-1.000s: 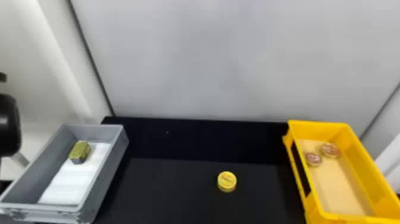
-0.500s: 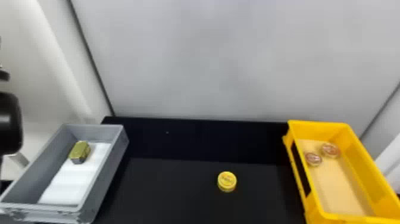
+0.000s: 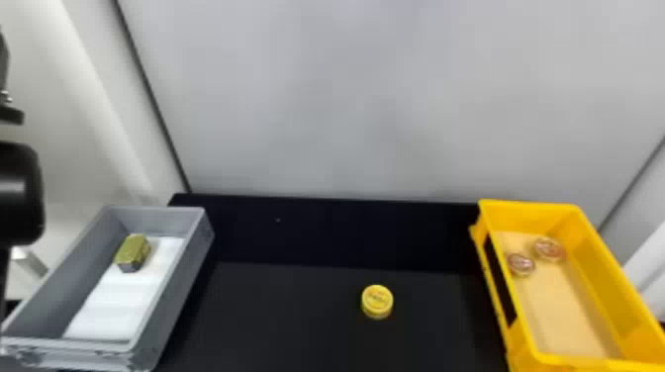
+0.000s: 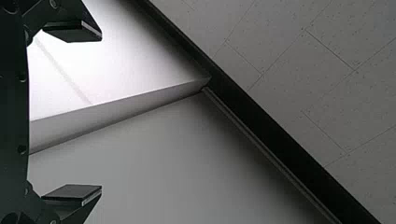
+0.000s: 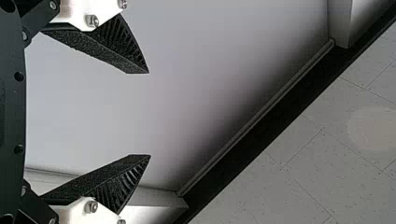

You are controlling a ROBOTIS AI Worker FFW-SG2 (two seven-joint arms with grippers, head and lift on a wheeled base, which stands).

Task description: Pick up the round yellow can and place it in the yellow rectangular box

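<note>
Left arm (image 3: 20, 193) edged inward, its hand (image 4: 101, 113) wide, well apart from 1 yellow can (image 3: 377, 302).

- Head view: looked forward and down from above; black tabletop (image 3: 297, 316) mid-range.
- Left wrist view: looked past close black fingers (image 4: 74, 31) toward speckled tiles (image 4: 289, 60).
- Right wrist view: looked past close ridged fingers (image 5: 116, 177).
- Both wrist views took in speckled tiles; same stretch, undetermined.

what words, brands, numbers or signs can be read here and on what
No text can be read.
Round yellow can: dark print on its top, too blurred.
Left round item and right round item in the yellow rectangular box: reddish marks, too blurred.
</note>
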